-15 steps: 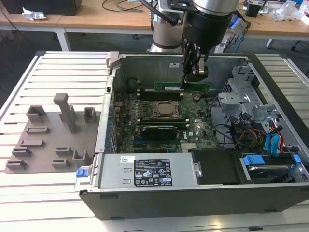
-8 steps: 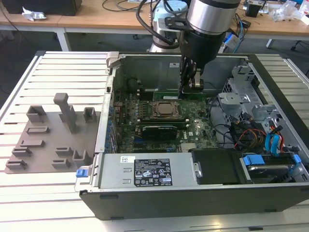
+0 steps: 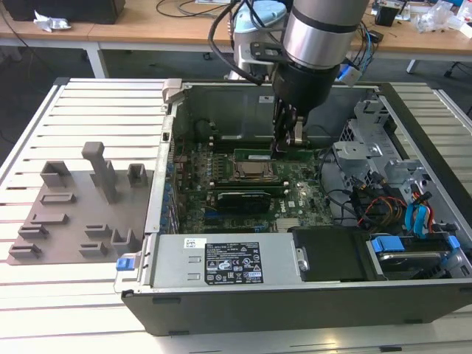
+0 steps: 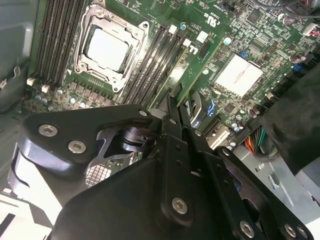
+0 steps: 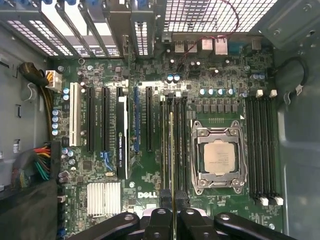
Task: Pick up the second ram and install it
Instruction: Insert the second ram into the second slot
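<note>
Gripping the second ram (image 5: 171, 150) edge-on, the end effector (image 5: 171, 212) has its two fingers pressed together on the board's flat faces, so it is clamped on the stick and nothing else. In the first wrist view the stick shows as a thin line running straight out from between the fingers. Its long axis is parallel to the bank of memory slots (image 5: 181, 145) just beside the processor socket (image 5: 217, 157) on the motherboard (image 5: 150, 175).

What matters is that line-up: the stick lies directly under the fingers and, by my reading, sits over one slot of that bank rather than across it. I cannot tell whether its lower edge is already in the slot or just above it.

The second wrist view shows the green board with its pale label (image 4: 180, 75) slanting away from the closed fingertips.

In the exterior view the arm reaches down into the open computer case (image 3: 310, 313), with the stick stretching from the fingers toward the exterior view's left. The grey fixture plate (image 3: 66, 221) lies well apart on the slatted surface (image 3: 88, 110).
</note>
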